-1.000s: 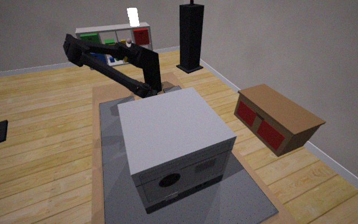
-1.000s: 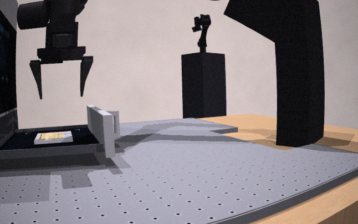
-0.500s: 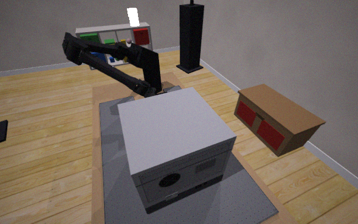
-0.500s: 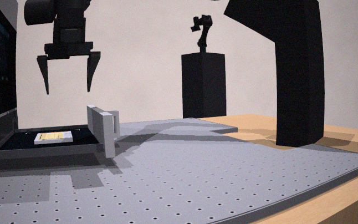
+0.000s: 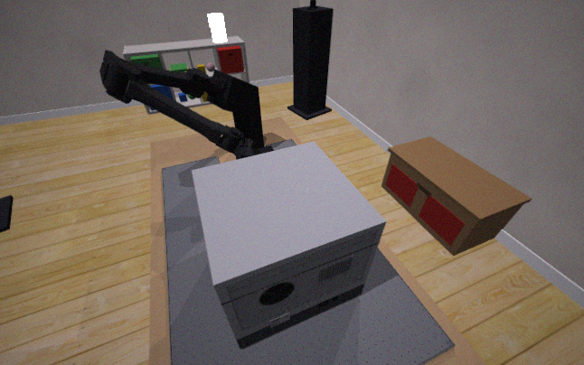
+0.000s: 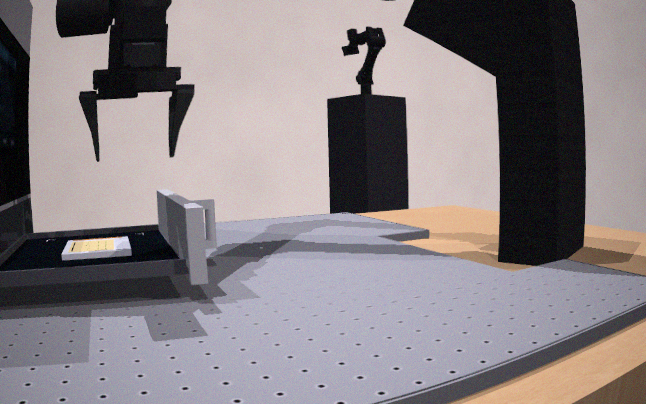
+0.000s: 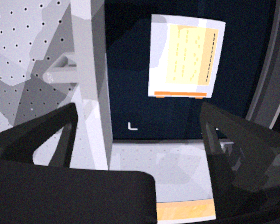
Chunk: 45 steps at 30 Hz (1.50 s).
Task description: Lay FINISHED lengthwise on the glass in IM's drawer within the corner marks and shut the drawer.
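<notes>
In the top view you see a plank floor (image 5: 80, 204) and a low shelf unit (image 5: 185, 44) behind the arm (image 5: 246, 108); the imager (image 5: 285, 213) hides its own drawer from you

In the exterior view, your jaws (image 6: 134, 158) hang wide open and hold nothing, above the pulled-out drawer (image 6: 89, 278), where the cassette (image 6: 97, 248) (image 7: 186, 57) lies on the dark glass (image 6: 152, 246) (image 7: 128, 70)

In the wrist view, the cassette lies beyond the fingertips, its longer side seemingly roughly parallel to the drawer front (image 7: 86, 60); the handle (image 7: 63, 75) is on the front's outer side, so closing probably needs you to come round outside it
</notes>
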Available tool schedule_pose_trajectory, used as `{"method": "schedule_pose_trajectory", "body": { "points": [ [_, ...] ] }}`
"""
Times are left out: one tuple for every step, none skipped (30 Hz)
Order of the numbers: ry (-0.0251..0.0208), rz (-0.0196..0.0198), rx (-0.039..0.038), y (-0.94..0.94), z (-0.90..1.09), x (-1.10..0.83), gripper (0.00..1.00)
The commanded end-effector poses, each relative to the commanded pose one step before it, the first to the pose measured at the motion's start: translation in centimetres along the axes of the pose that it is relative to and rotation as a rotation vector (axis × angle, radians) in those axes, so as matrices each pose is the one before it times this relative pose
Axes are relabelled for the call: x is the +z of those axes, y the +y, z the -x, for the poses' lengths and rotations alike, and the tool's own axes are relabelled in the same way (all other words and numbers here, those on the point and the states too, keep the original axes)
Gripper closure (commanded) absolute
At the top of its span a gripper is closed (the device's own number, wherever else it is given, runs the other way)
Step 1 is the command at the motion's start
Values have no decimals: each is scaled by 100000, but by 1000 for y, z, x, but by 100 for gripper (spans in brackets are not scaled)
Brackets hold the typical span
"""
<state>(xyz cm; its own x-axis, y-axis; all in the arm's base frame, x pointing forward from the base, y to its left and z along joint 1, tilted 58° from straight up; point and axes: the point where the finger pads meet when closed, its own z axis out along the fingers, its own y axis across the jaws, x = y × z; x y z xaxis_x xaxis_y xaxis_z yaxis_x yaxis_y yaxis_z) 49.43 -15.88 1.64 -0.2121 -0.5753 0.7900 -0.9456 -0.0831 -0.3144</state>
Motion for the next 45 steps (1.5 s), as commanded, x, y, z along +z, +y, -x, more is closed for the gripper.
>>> {"method": "schedule_pose_trajectory", "body": {
  "points": [
    [-124,-4785,3773,-1075,-152,-1916,8],
    [0,5,0,115,-2,-68,8],
    [-1,5,0,115,-2,-68,8],
    [0,0,0,0,0,0,8],
    [0,0,0,0,0,0,8],
    [-45,-134,181,-10,-24,-70,8],
    [23,145,-181,236,22,-60,8],
    [42,8,0,121,-8,-76,8],
    [-24,1,0,114,2,-68,8],
    [-6,4,0,115,-1,-68,8],
    [2,5,0,115,-3,-68,8],
    [-2,5,0,115,-2,-68,8],
    [-3,5,0,115,-2,-68,8],
    [-1,5,0,115,-2,-68,8],
    [-1,5,0,115,-2,-68,8],
    [0,5,0,115,-2,-68,8],
    [0,5,0,115,-2,-68,8],
    [0,5,0,115,-2,-68,8],
    [-1,5,0,115,-2,-68,8],
    [-1,5,0,115,-2,-68,8],
    [0,0,0,0,0,0,8],
    [0,0,0,0,0,0,8],
    [-47,-160,219,-36,-27,-71,8],
    [24,170,-219,261,24,-58,8],
    [43,8,0,120,-8,-77,8],
    [-26,1,0,114,2,-68,8],
    [-7,4,0,115,-1,-68,8],
    [2,5,0,115,-3,-68,8],
    [-2,5,0,115,-2,-68,8],
    [-2,5,0,115,-2,-68,8],
    [-1,5,0,115,-2,-68,8],
    [-1,5,0,115,-2,-68,8],
    [-1,5,0,115,-2,-68,8],
    [0,5,0,115,-2,-68,8],
    [-1,5,0,115,-2,-68,8],
    [-1,5,0,115,-2,-68,8],
    [-1,5,0,115,-2,-68,8],
    [0,0,0,0,0,0,8],
    [0,0,0,0,0,0,8],
    [-23,-172,243,-47,-29,-78,8],
    [19,182,-242,277,24,-59,8],
    [1,5,0,115,-2,-68,8],
    [-8,4,0,115,-1,-68,8],
    [-6,42,-53,126,-1,-68,8],
    [-11,81,-108,138,1,-68,8]
  ]
}}
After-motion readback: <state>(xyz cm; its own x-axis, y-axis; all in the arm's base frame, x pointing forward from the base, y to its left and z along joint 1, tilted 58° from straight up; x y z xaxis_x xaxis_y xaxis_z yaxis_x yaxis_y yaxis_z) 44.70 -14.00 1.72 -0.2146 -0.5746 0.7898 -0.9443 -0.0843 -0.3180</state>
